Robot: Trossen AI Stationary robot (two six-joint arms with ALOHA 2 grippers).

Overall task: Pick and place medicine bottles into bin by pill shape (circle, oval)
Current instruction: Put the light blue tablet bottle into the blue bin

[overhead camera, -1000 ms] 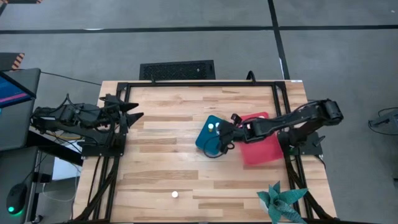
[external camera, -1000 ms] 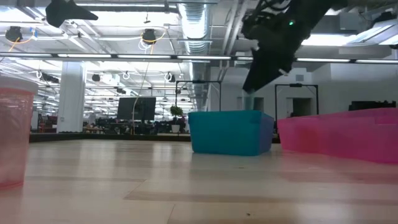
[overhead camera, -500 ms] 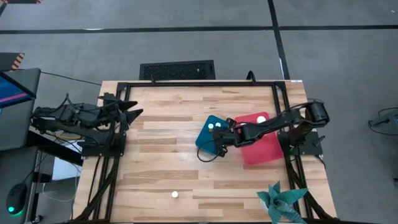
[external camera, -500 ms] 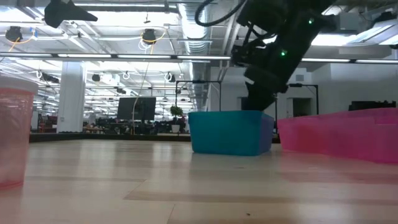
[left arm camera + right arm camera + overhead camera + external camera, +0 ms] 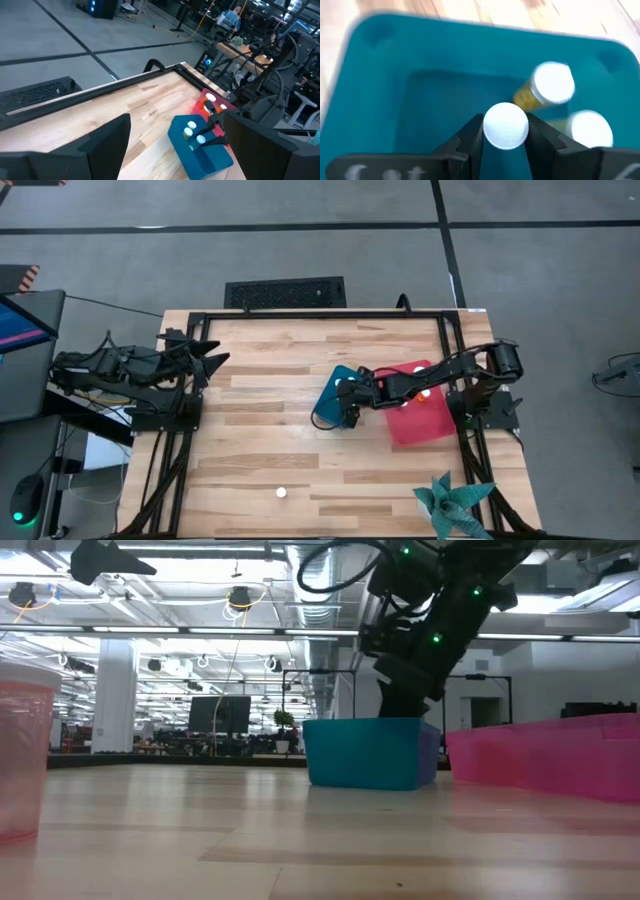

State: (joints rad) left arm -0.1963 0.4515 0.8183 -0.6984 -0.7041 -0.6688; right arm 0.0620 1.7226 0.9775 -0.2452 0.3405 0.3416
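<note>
— While the left claw (image 5: 215, 360) waits, open and holding nothing, at the bench's (image 5: 270, 440) left edge, where's the right claw (image 5: 505, 131)?
— Over the teal bin (image 5: 420, 100), clamped on a white-capped bottle (image 5: 505, 126). Two more bottles (image 5: 551, 85) lie inside; the red bin (image 5: 425, 420) touches its right side.

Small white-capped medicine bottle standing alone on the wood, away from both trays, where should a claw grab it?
Come straight down and pinch the lone white-capped bottle across its round sides, just below the cap: it appears upright and stands apart from everything else.
</note>
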